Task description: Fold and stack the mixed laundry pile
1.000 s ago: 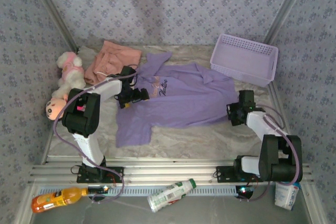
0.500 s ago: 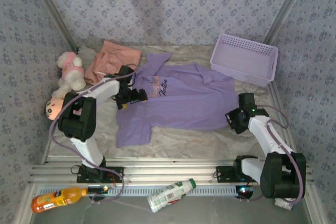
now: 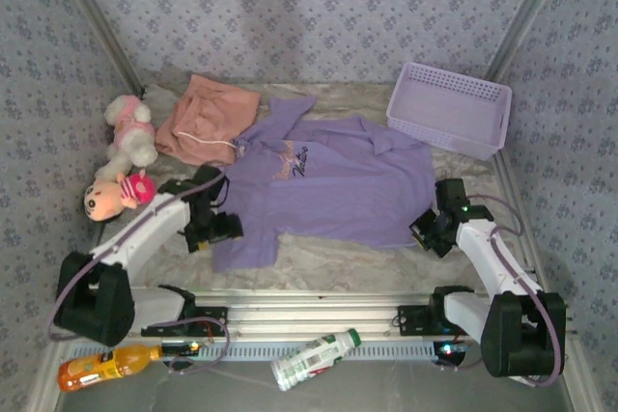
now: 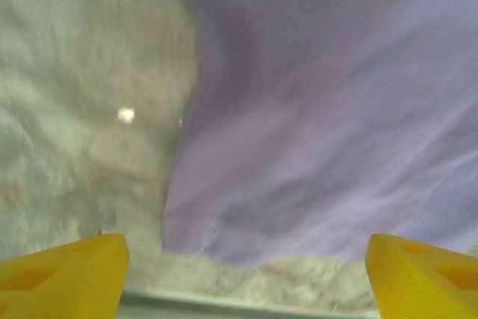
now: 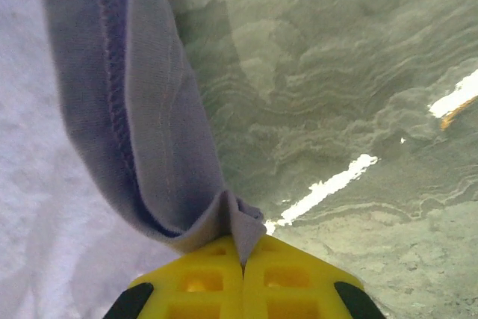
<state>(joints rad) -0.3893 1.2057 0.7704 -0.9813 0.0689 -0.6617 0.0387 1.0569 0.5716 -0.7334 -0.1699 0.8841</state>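
Left gripper [image 3: 214, 229] has dropped back to the near corner of the shirt [image 3: 338, 176], jaws apart, holding nothing. Right gripper [image 5: 240, 248] pinches the hem. Looks like spreading before folding; next, left has to grab that corner. Shorts [image 3: 208, 115] lie beyond it. Basket [image 3: 449, 108] beyond the right gripper looks empty.

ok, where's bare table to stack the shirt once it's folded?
Best: near strip of table between the hem of the shirt and the front rail. Smaller: far strip between shorts and basket. Crowded: left edge, plush toys beside shorts; basket fills the far right corner.
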